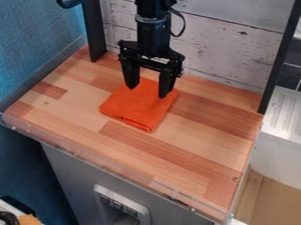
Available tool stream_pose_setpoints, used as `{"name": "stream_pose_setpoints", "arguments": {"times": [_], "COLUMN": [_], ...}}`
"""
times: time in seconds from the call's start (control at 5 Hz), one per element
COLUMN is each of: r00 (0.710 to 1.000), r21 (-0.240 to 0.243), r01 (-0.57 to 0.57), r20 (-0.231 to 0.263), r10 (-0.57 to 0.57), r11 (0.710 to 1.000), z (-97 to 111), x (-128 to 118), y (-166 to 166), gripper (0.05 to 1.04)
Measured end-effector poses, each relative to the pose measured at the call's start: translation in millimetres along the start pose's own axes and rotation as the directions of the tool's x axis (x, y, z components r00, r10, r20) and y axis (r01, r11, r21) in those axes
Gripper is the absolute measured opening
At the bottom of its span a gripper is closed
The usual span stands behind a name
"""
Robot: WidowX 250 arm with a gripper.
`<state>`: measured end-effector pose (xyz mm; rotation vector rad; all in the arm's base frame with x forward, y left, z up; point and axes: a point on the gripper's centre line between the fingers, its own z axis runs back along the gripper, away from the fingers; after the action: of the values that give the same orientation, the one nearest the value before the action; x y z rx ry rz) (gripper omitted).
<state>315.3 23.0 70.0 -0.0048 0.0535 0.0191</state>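
Note:
The black gripper (148, 91) hangs over the upper part of the wooden counter with its two fingers spread apart. Below and between them lies a folded orange cloth (140, 109), flat on the wood, one corner turned towards the front. Nothing is held between the fingers. The fingertips overlap the cloth's back portion in the view; whether they touch it, I cannot tell.
The wooden counter (194, 160) has a clear raised strip along its front edge. Black upright posts (94, 30) stand at the back left and right, with a whitewashed plank wall (235, 52) behind. A white ridged surface (287, 114) lies to the right.

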Motion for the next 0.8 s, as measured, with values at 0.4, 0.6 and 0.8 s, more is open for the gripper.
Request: {"name": "stream_pose_setpoints", "arguments": {"times": [0.4,0.6,0.8], "r00": [0.992,0.976,0.952], "r21": [-0.001,-0.002,-0.012], "r01": [-0.124,-0.215,-0.3], "r20": [0.003,0.029,0.059], "r10": [0.124,0.215,0.3], "r11": [0.992,0.977,0.954], "z": [-1,1,4], "x": [-50,-64,-71], "y": [0,0,6], "gripper": [0.999,0.998,0.996]}}
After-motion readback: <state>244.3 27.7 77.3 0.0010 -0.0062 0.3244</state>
